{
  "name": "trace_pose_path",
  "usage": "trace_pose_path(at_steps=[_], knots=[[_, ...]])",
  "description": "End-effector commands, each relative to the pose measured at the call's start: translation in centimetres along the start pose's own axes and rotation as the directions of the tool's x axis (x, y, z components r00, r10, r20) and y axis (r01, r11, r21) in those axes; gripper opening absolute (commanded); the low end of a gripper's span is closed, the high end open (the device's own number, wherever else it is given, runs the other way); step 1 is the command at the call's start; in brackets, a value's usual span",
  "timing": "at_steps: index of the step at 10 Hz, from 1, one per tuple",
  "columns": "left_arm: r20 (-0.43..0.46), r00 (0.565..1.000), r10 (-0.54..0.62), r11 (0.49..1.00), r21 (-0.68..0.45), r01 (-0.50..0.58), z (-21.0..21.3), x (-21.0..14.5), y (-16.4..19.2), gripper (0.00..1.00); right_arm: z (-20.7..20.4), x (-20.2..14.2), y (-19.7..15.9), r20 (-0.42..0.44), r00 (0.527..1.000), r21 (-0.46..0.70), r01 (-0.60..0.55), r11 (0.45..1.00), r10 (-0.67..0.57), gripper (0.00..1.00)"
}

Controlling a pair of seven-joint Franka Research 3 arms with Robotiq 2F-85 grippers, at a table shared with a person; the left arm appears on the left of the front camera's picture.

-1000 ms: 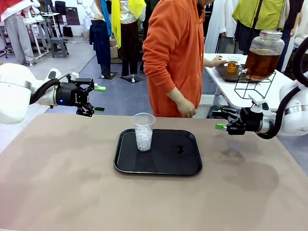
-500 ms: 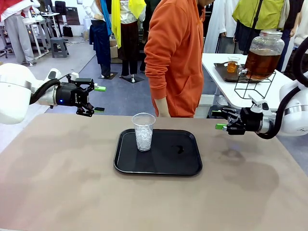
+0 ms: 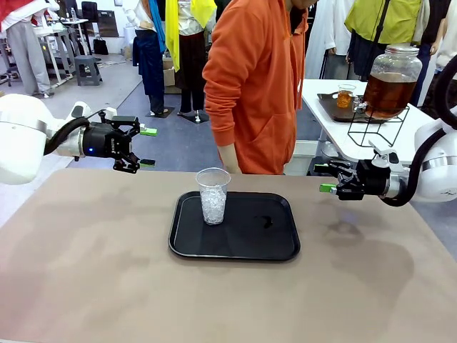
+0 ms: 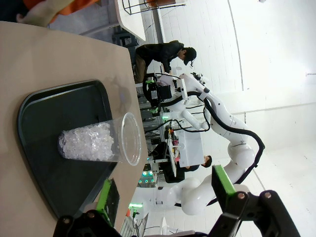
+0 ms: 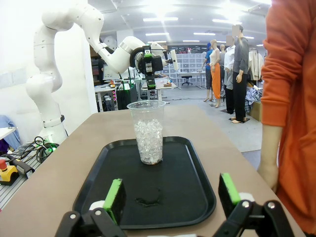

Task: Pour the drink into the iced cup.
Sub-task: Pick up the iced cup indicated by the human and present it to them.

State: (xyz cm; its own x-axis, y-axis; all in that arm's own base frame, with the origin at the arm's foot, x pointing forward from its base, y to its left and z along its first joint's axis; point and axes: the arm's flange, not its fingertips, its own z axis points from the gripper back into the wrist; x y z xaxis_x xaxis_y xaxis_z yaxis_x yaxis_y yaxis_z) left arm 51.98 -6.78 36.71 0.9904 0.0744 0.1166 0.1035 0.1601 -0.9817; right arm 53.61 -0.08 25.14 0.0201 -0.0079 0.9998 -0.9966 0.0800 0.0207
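Across table, front view: iced cup (image 3: 213,195) upright on black tray (image 3: 235,248), mid-table. My left claw (image 3: 147,147) hovers at left, jaws spread, empty; right claw (image 3: 326,179) at right, likewise. Drink (image 3: 388,94) in jar on side table, right of person (image 3: 257,86). Left wrist view: cup on tray, well ahead. Right wrist view: cup upright ahead, untouched.

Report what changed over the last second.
The person drew a hand back from the side table and shifted toward picture left. Nothing was taken or let go. The left gripper and right gripper stayed open and still; the iced cup stayed on the tray.
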Motion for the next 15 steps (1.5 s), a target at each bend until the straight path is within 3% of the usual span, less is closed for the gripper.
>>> trace_pose_path(at_steps=[1,15], knots=[[0.001,1.0,-0.005,1.0,0.0,0.005,0.08,-0.12,-0.17,1.0,-0.17,0.24,-0.07,0.004,1.0,-0.002,-0.004,1.0,0.004,1.0],[0.001,1.0,-0.005,1.0,0.0,0.005,0.08,-0.12,-0.17,1.0,-0.17,0.24,-0.07,0.004,1.0,-0.002,-0.004,1.0,0.004,1.0]])
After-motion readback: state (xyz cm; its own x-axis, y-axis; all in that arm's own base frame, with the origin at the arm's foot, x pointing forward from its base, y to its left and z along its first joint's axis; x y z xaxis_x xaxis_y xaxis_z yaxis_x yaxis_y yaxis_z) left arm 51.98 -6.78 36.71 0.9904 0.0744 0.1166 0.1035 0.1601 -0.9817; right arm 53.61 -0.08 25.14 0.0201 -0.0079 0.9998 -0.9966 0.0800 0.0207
